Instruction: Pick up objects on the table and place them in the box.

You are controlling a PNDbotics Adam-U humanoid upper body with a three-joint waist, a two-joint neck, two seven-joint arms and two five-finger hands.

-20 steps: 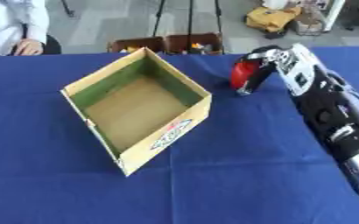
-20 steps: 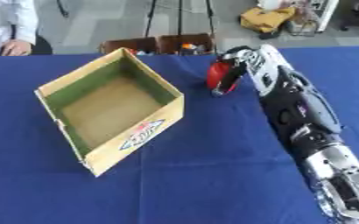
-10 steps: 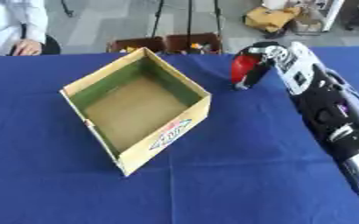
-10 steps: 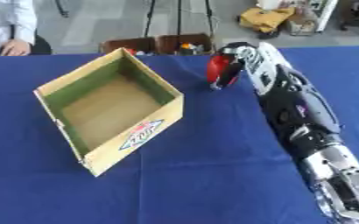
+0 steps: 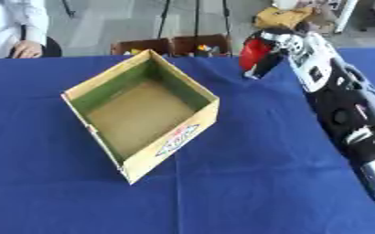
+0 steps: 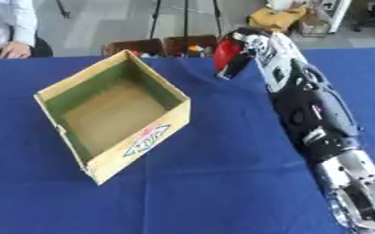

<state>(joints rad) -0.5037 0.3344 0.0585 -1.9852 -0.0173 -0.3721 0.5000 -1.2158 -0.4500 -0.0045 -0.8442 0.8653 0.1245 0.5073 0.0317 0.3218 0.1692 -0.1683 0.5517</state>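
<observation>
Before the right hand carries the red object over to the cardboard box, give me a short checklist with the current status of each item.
1. Red object held: ok. The right hand has its fingers curled round it near the table's far edge.
2. Object lifted clear of the blue tablecloth: ok.
3. Open cardboard box ready to receive: ok. It stands upright, open top up, and its visible floor looks bare.
4. Path from hand to box: ok. Only bare blue cloth shows between them.
5. Left hand out of the way: ok, it shows in neither view.
6. What the red object is: cannot tell beyond its colour and rounded shape.
</observation>
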